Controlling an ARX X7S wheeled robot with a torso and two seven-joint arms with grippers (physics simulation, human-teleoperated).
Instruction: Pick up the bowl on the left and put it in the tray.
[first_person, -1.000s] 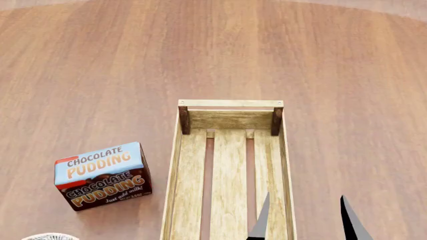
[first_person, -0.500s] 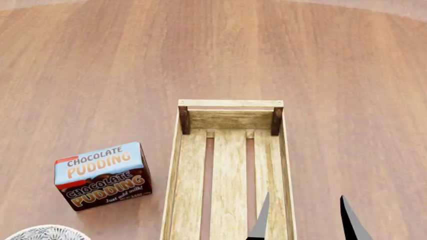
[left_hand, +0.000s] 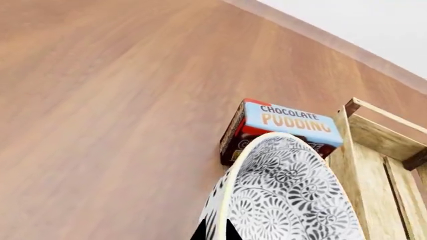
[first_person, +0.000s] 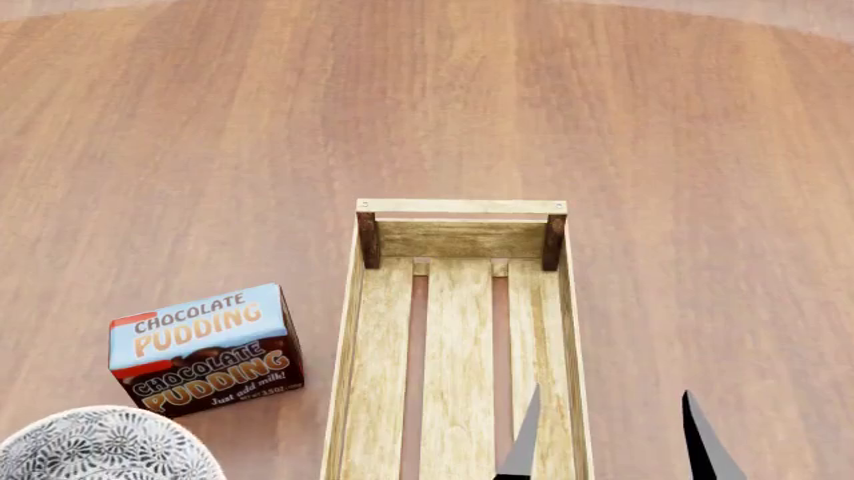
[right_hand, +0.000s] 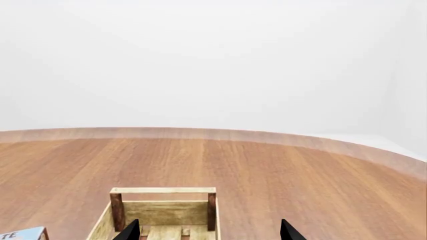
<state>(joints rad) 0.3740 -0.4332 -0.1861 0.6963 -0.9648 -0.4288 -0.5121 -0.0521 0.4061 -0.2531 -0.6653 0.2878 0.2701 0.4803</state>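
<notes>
Right gripper: two dark fingers spread wide apart, nothing between them, tips pointing toward far desk edge. Left gripper: only dark fingertips visible, pinching bowl rim.

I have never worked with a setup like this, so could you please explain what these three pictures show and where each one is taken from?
These are simulator renders from a wheeled robot with two arms, each ending in a pincer. One picture looks down from its head; the other two come from cameras near each pincer.

On the wooden table lie a slatted wooden tray and a chocolate pudding box. The patterned bowl shows at the head view's lower left.

The left wrist view shows that bowl close up, with the left pincer closed on its rim, so it appears to be held. The right pincer hangs open over the tray's near end, holding nothing; its wrist camera looks across the tray to the table's far edge.
</notes>
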